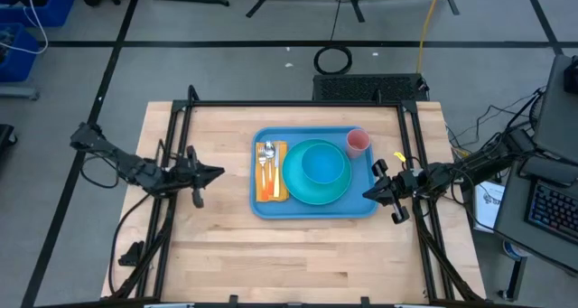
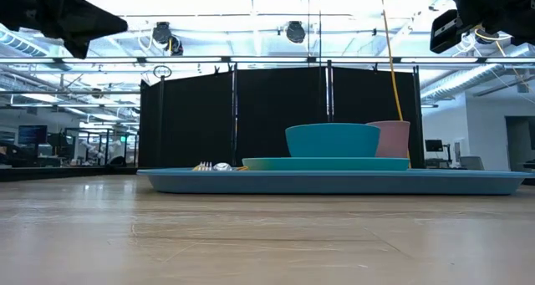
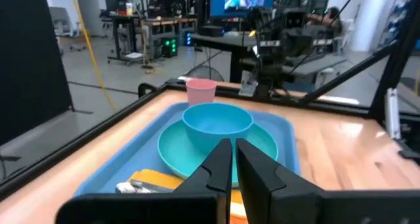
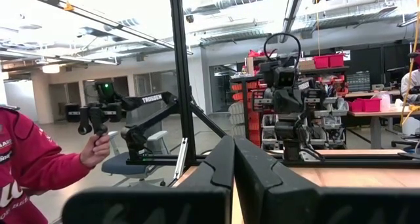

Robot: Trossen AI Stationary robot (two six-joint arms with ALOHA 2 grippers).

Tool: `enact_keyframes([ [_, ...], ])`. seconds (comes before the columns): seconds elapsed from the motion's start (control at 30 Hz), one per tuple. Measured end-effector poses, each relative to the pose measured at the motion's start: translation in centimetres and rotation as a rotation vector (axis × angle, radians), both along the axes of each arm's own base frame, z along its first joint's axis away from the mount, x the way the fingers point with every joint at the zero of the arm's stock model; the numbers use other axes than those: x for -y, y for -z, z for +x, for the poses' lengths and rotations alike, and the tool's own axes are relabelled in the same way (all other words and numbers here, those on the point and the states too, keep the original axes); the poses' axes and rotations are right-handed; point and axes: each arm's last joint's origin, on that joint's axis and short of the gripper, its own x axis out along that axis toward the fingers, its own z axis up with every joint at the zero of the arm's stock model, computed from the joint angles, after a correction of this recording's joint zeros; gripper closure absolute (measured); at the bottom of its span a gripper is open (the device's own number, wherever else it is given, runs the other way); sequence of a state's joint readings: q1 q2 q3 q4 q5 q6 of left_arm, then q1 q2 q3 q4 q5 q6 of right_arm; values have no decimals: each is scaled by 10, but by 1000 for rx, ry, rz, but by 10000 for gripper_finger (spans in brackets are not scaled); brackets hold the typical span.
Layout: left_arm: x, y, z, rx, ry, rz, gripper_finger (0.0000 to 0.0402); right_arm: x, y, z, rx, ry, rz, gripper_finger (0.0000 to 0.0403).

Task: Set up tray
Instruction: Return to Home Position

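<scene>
The light-blue tray lies flat in the middle of the wooden table. On it rest a teal plate with a blue bowl sitting in it, a pink cup standing at the far right corner, and an orange napkin at the left with a fork and spoon on top. My left gripper hovers shut to the left of the tray, pointing level at it, with nothing in it. My right gripper hangs shut above the tray's right rim, also holding nothing.
Black frame rails run along the table's left, right and far sides. Bare wood lies between the tray and the near edge. Beyond the table, a person's hand in a red sleeve holds a dark handle.
</scene>
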State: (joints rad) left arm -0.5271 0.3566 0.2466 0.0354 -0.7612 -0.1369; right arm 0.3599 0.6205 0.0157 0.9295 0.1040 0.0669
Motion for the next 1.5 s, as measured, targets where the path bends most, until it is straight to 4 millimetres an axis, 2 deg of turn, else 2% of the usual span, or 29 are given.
enact_keyframes([
  [0.27,-9,-6,-21,62,25,10,378,0,0,0,0,0,0,403],
  [0.53,-21,-2,-39,66,-11,23,378,0,0,0,0,0,0,403],
  [0.77,-21,3,-39,16,-37,31,378,0,0,0,-1,0,0,403],
  [1.13,-22,3,-39,42,-55,-46,378,0,0,0,0,0,0,403],
  [1.5,-22,2,-39,41,-55,-37,378,0,0,0,0,0,0,403],
])
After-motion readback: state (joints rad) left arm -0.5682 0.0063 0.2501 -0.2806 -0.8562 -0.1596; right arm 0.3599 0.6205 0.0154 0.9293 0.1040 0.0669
